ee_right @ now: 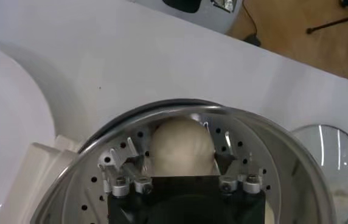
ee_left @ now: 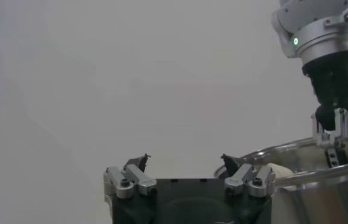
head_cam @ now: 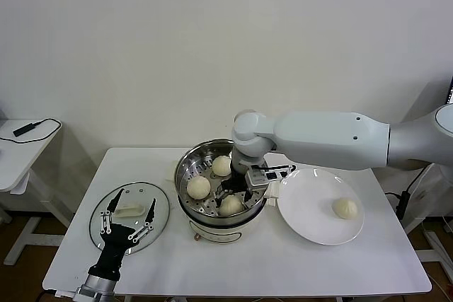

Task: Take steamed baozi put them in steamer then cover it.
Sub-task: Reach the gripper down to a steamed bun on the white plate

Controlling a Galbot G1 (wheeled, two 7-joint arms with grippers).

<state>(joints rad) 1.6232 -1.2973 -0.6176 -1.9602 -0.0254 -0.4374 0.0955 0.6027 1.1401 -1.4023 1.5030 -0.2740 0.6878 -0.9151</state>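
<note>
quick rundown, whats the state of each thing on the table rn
steamer: uncovered, three buns on its perforated tray
baozi in steamer: three, spaced apart
fourth baozi: alone on the white plate
cover: flat on the table left of the steamer, handle up
right gripper: down inside the steamer, fingers open around the near bun
left gripper: open, above the cover, holding nothing

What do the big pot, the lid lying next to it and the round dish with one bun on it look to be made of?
The steamer looks like polished stainless steel: its wall mirrors the room and its tray is punched with holes. The cover seems clear glass with a metal rim, since the table shows through it; its white handle is probably plastic. The plate is plain glossy white, ceramic or plastic, I cannot tell which.
</note>
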